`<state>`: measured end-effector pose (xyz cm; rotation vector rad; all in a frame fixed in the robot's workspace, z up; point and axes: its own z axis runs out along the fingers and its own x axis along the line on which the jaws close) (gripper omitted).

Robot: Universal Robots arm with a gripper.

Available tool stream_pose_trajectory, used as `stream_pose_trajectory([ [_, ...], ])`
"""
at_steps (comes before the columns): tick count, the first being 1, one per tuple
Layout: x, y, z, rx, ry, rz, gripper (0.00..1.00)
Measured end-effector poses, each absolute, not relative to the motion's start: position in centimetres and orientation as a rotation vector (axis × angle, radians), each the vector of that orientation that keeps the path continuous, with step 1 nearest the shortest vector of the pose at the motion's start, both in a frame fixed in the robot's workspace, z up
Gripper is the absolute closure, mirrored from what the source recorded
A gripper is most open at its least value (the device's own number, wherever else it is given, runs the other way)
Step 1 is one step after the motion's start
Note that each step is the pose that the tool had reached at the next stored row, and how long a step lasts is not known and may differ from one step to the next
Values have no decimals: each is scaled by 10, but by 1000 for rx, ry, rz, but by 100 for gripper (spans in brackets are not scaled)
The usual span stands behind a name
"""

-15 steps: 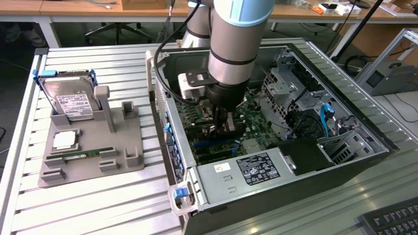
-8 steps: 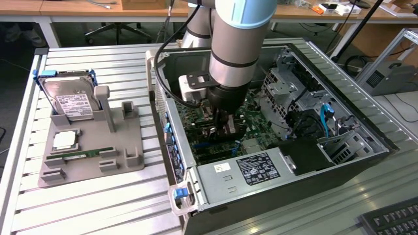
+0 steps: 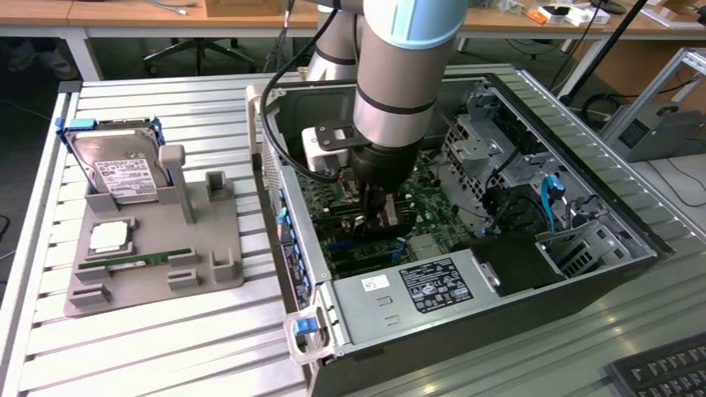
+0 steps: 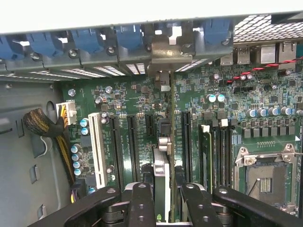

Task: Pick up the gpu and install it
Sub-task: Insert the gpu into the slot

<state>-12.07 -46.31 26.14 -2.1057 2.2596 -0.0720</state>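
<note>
Black linkage arms of the tool [image 4: 163, 201] fill the nearest part of the wrist view, and between them stands the gpu [image 4: 161, 177], seen edge-on, its thin board running away from the camera toward the rear wall of the case. The fingers [image 4: 142, 208] sit partway closed, pressed on the two faces of the card, so the tool is clamped on the gpu. The card stands upright over the green motherboard [image 4: 132, 109], lined up with the black expansion slots [image 4: 132, 142] and between them; whether its edge is seated in a slot cannot be told. Its silver end bracket [image 4: 164, 78] reaches the row of blue slot clips [image 4: 128, 38] at the back.

In the exterior view the arm [image 3: 403, 83] reaches down into the open computer case [image 3: 364, 322], the tool [image 3: 381, 217] low over the board. Beyond, at the exterior view's left, a grey holder tray [image 3: 210, 273] lies on the slatted table [image 3: 165, 356], carrying a hard drive with blue handles [image 3: 119, 169], a RAM stick [image 3: 144, 261] and a square chip [image 3: 111, 236].
</note>
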Motion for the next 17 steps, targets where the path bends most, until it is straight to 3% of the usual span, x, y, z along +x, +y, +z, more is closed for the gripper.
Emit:
stream_pose_trajectory([
  [17,-123,-463,259,-2106,2260,-72,73],
])
